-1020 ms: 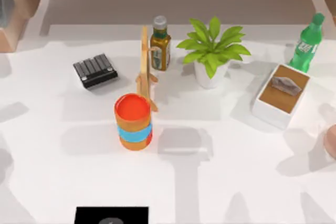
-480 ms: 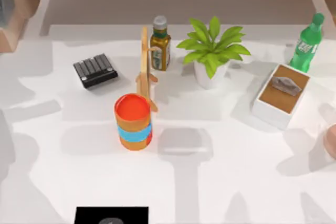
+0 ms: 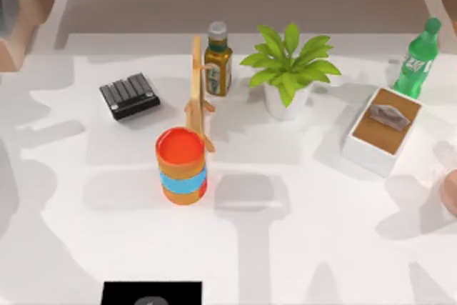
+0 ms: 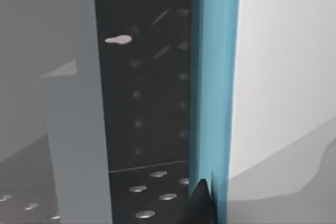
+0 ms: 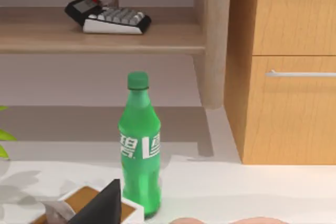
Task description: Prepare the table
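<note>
the table [image 3: 307,248] spreads white across my top view. on it, left of centre, an orange cup [image 3: 182,166] with a blue band stands touching a wooden rack [image 3: 198,91]; a black keypad [image 3: 129,96] lies further left. behind sit an oil bottle [image 3: 217,60] and a potted plant [image 3: 288,69]; at right, a white box [image 3: 383,130] beside a green soda bottle [image 3: 418,58]. i cannot tell whether either gripper is released or clenched

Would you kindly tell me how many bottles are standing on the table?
2: an olive oil bottle beside the potted plant, and a green soda bottle at the table's far right.
</note>
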### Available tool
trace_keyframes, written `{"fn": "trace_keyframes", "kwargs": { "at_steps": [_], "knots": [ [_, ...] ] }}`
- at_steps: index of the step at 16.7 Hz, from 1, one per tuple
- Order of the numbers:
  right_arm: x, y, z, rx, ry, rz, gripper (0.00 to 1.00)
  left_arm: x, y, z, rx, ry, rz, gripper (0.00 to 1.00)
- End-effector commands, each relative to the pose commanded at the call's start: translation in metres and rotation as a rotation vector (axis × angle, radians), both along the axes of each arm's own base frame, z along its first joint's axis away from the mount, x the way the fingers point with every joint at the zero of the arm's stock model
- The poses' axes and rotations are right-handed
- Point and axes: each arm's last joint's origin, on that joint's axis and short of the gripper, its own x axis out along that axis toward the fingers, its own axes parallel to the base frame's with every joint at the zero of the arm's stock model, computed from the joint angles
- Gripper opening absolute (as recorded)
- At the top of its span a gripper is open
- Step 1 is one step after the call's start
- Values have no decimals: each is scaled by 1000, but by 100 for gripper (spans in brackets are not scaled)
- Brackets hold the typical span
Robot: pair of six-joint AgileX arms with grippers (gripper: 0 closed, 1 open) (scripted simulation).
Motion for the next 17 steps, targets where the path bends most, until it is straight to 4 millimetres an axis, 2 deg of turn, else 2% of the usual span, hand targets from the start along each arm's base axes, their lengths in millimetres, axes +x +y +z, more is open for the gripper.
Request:
{"fn": "trace_keyframes", "kwargs": {
  "at_steps": [4, 17],
  "knots": [
    [0, 0, 0, 0, 0, 0, 100, 2, 0, -2, -2, 4, 0, 0],
    [0, 0, 0, 0, 0, 0, 100, 2, 0, -2, -2, 4, 0, 98]
  ]
}}
